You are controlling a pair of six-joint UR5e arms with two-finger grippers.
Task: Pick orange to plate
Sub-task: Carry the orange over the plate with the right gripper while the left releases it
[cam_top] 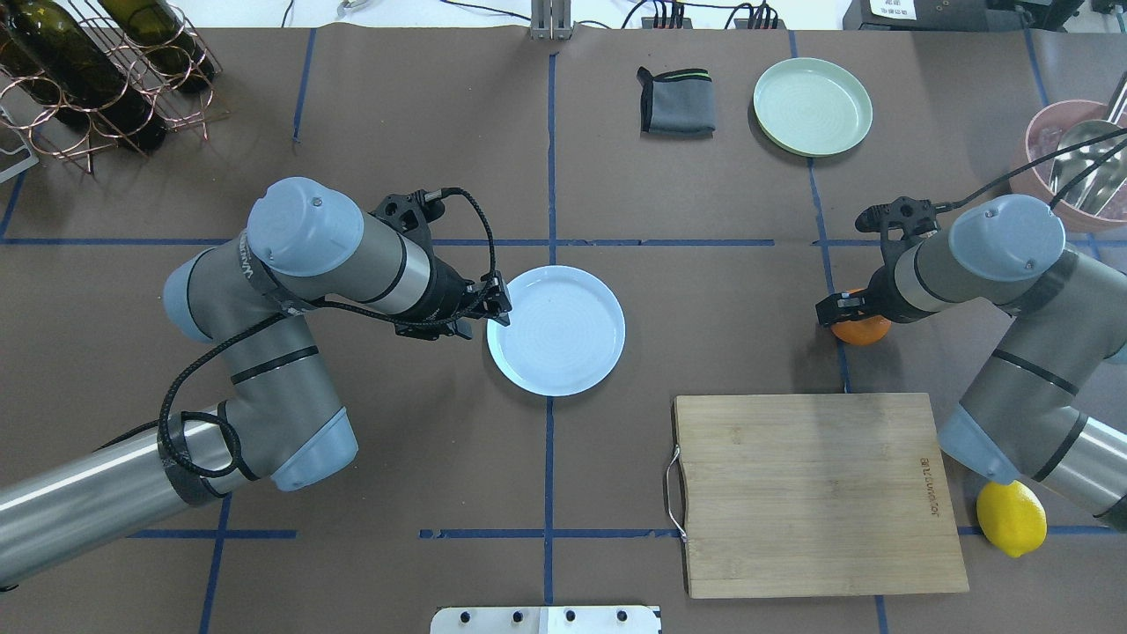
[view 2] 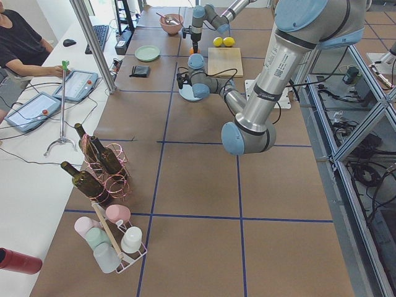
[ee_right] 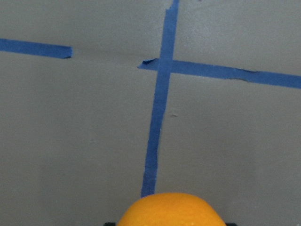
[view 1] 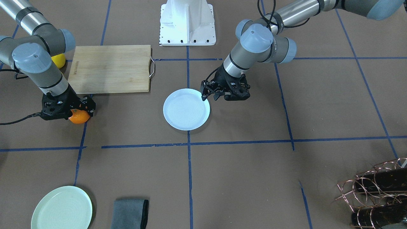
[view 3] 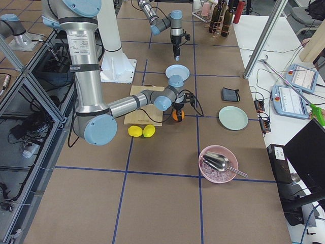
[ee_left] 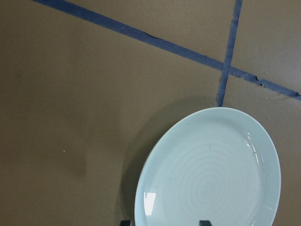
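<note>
The orange point(view 1: 79, 117) rests on the brown table on a blue tape line, seen as well in the overhead view point(cam_top: 863, 331) and low in the right wrist view point(ee_right: 169, 209). My right gripper point(cam_top: 847, 313) is down over it, starting to close on the orange, with a finger to each side. The white plate point(cam_top: 556, 330) lies at the table's middle, empty point(view 1: 186, 109). My left gripper point(cam_top: 500, 308) hovers at the plate's rim, open with nothing between its fingers. The left wrist view shows the plate point(ee_left: 211, 174) below it.
A wooden cutting board point(cam_top: 810, 493) lies near the robot, beside the orange. A yellow lemon point(cam_top: 1011, 518) sits beside the board under my right arm. A mint-green plate point(cam_top: 812, 106), a grey cloth point(cam_top: 676, 101), a pink bowl point(cam_top: 1048, 150) and a bottle rack point(cam_top: 88, 79) line the far edge.
</note>
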